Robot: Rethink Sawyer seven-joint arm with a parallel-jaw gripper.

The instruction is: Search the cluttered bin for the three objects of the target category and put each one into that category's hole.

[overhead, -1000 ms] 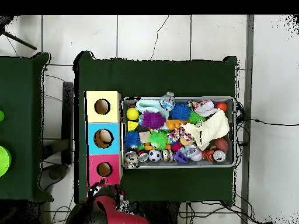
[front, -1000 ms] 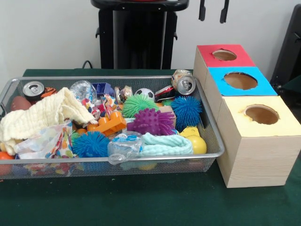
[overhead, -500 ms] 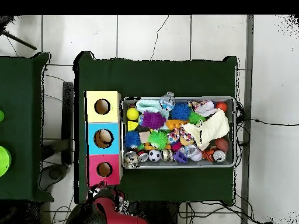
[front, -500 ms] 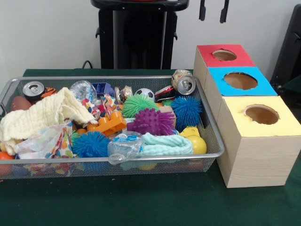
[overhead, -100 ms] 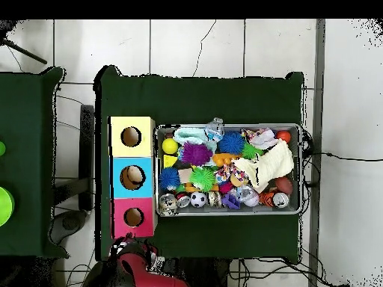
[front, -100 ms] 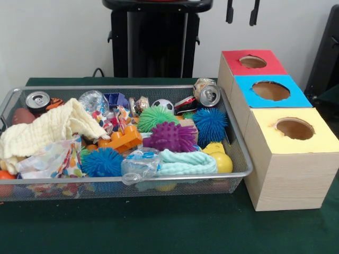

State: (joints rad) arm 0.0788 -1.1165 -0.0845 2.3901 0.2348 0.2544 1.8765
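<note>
A dark green cloth covers the table (front, -100 ms: 159,227), with a pale wall behind it in the front view and white floor tiles around it in the overhead view. The wire mesh bin (front, -100 ms: 241,159) fills the left and centre of the front view, heaped with mixed clutter so that anything wanted has to be dug out: spiky balls in purple (front, -100 ms: 170,136), green (front, -100 ms: 154,117) and blue (front, -100 ms: 210,125), a cream cloth (front, -100 ms: 50,128) draped over the left end, a crushed can (front, -100 ms: 205,92) against the upper right rim, a small soccer ball (front, -100 ms: 163,105) and a yellow ball (front, -100 ms: 221,162). Just right of the bin stands the row of sorting boxes, probably set close to keep each carry short: the red box (front, -100 ms: 249,62) at the top, the blue box (front, -100 ms: 271,91) in the middle, the yellow box (front, -100 ms: 294,128) lowest. Which category is wanted cannot be told. The gripper (front, -100 ms: 242,11) shows only as two dark tips at the top edge, right of centre, spread apart and empty, apparently drawn back above the red box and clear of the bin.
</note>
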